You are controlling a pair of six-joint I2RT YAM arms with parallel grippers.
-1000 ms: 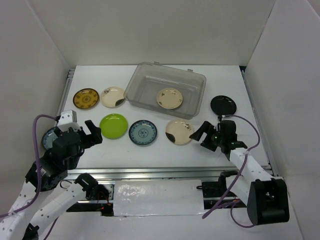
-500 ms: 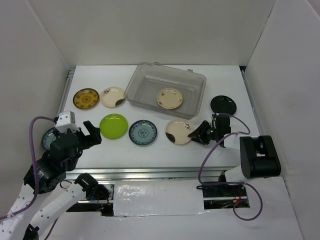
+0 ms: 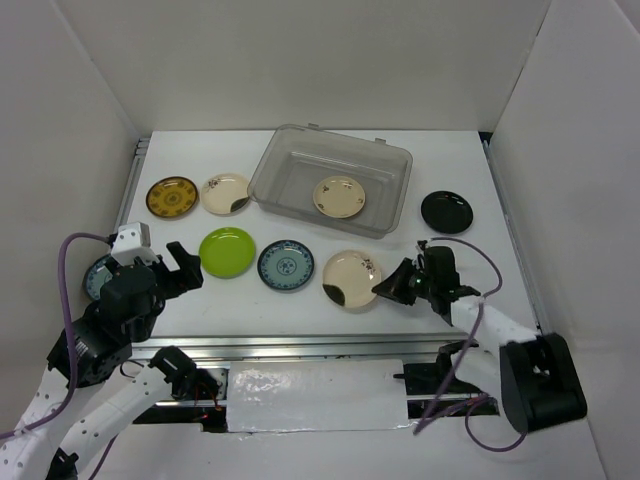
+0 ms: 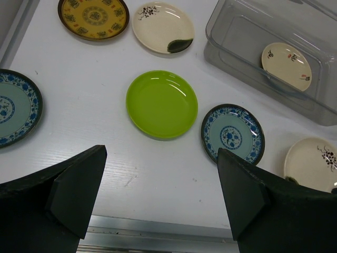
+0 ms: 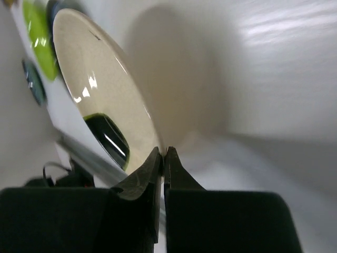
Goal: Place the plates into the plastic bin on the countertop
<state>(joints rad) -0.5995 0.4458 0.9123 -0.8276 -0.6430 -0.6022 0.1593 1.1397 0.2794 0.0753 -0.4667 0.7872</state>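
My right gripper [image 3: 385,288] [image 5: 163,153] is shut on the rim of a cream plate [image 3: 348,276] [image 5: 102,100] with a dark mark, which tilts up off the countertop [image 3: 300,310]. The plastic bin [image 3: 290,158] [image 4: 224,37] at the back holds one cream plate [image 3: 339,196] [image 4: 289,59]. On the counter lie a lime green plate [image 3: 227,250] [image 4: 161,104], a blue patterned plate [image 3: 286,265] [image 4: 232,134], a mustard-yellow plate [image 3: 172,196], another cream plate [image 3: 226,193] and a black plate [image 3: 446,211]. My left gripper [image 3: 160,270] [image 4: 160,158] hovers open at the front left, empty.
A second blue patterned plate [image 3: 97,275] [image 4: 15,107] lies partly under my left arm. A metal rail [image 3: 300,345] runs along the front edge. White walls close in the left, back and right sides.
My right gripper has shut on the cream plate's rim, and the plate has shifted a little nearer and tipped up. The left arm has barely moved.
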